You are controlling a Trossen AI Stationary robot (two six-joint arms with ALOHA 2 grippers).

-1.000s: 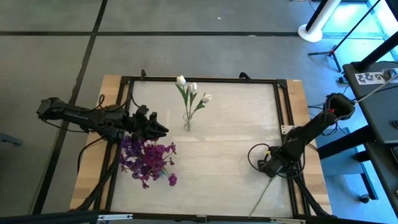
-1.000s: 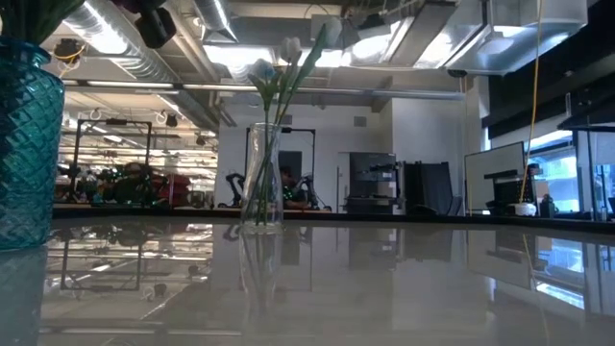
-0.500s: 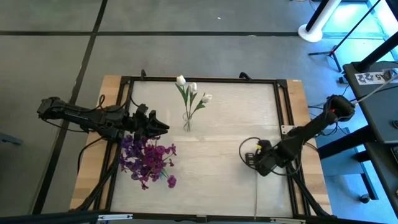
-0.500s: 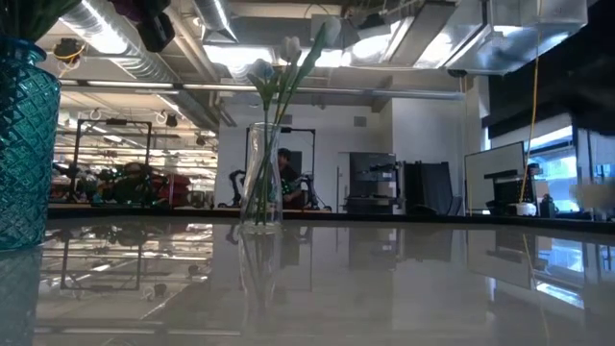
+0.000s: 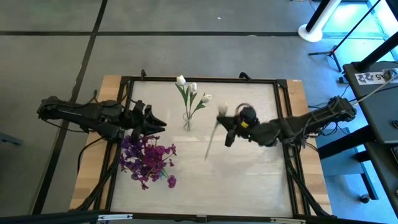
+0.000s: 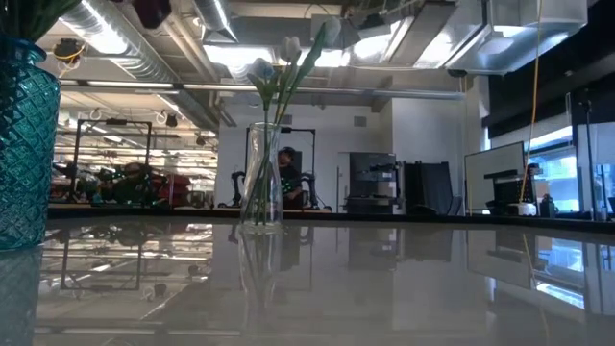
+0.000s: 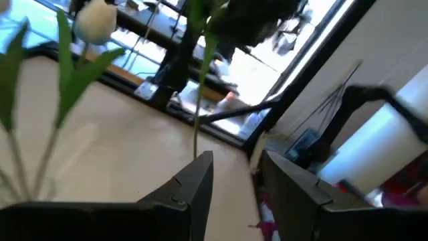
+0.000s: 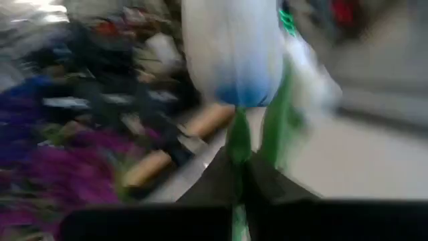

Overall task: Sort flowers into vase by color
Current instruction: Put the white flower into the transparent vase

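Right gripper point(image 5: 229, 129): pinched tight on the stem of a white tulip point(image 5: 222, 111), carried above the table's middle, just right of the clear vase point(image 5: 187, 124).
Held flower: white bud at the far end, thin green stem point(image 5: 211, 140) trailing toward the near side; the right wrist view shows the bud point(image 8: 232, 50) rising straight out from between the fingers point(image 8: 215, 177).
Left gripper point(image 5: 154, 122): jaws apart, holding nothing, hovering at the left over the purple flowers point(image 5: 146, 160).
Done: three white tulips point(image 5: 191, 89) stand in the clear vase; the purple blooms fill the teal vase point(image 6: 21, 144).
Left: this tulip is probably the last loose one; it needs lowering stem-first into the clear vase.
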